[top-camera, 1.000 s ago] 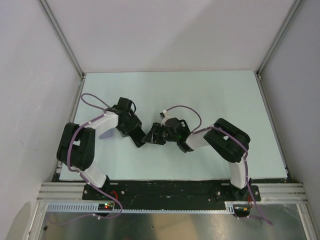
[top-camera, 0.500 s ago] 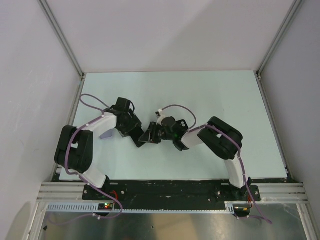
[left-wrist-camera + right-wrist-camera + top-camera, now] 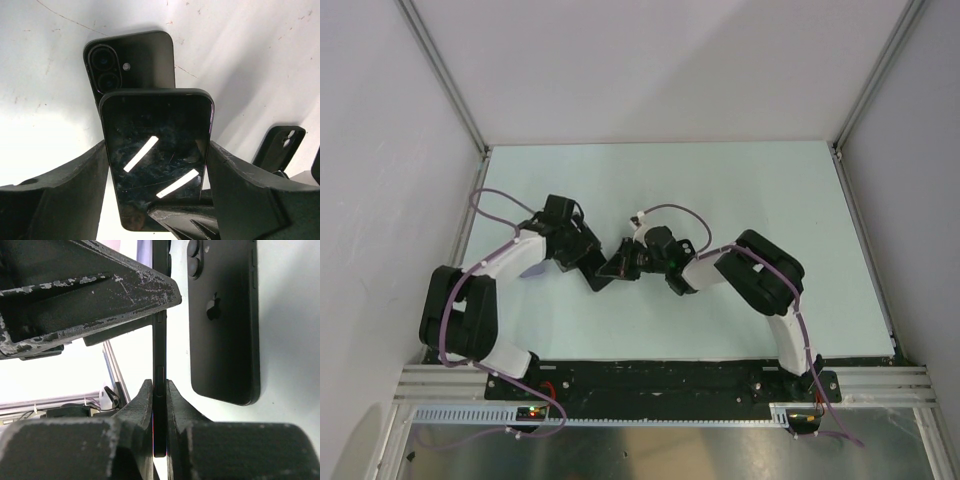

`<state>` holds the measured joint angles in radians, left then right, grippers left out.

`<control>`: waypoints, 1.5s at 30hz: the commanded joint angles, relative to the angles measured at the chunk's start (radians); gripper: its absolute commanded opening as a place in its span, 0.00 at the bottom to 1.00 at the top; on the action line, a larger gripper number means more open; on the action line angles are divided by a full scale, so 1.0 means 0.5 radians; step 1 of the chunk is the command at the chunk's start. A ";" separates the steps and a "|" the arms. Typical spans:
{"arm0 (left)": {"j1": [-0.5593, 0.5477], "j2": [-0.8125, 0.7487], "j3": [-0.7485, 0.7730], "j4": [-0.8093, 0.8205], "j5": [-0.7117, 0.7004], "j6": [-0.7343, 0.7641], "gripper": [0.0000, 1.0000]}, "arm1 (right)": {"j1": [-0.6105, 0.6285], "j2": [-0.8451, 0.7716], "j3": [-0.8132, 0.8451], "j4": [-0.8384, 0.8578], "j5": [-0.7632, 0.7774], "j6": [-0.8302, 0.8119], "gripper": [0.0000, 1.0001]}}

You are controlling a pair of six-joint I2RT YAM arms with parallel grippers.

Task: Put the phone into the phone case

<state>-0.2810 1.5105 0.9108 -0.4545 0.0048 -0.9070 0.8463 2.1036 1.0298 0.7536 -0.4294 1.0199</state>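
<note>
Left wrist alone shows the black phone case (image 3: 280, 147), lower right; left tool (image 3: 156, 150) and right tool (image 3: 159, 387), angled inward, are at the glossy black phone (image 3: 156, 170), only the right one clamped on it.

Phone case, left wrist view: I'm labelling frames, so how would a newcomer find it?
Start at the big phone between the left pincer's open fingers. Look right, beyond the finger there. The case is the small black shell with an empty camera cutout, no lenses.

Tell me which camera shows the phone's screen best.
Left wrist: the phone faces it screen-on, between the left claw's open fingers. Right wrist sees only its thin edge, pinched in the right claw. Top external shows just a dark sliver between both claws.
</note>
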 commanded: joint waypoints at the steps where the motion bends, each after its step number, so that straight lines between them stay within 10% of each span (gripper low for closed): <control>1: -0.014 -0.150 0.008 -0.016 0.029 0.103 0.77 | 0.003 -0.038 0.071 0.034 0.001 -0.049 0.00; 11: -0.017 -0.361 0.384 -0.127 0.061 0.468 0.99 | -0.101 -0.390 -0.199 -0.097 0.068 -0.039 0.00; 29: -0.620 0.961 1.438 -0.134 0.076 1.252 0.70 | -1.079 -2.568 -0.957 -2.036 0.436 -0.415 0.00; 45: -0.792 1.333 1.609 -0.165 0.213 1.564 0.64 | -1.306 -2.617 -0.949 -2.144 0.041 -0.541 0.00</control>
<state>-0.6666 2.1483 1.6848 -0.5331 0.1051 -0.1886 0.1978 0.7734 0.5373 -0.3901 -0.3248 0.7750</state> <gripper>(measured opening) 0.653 0.098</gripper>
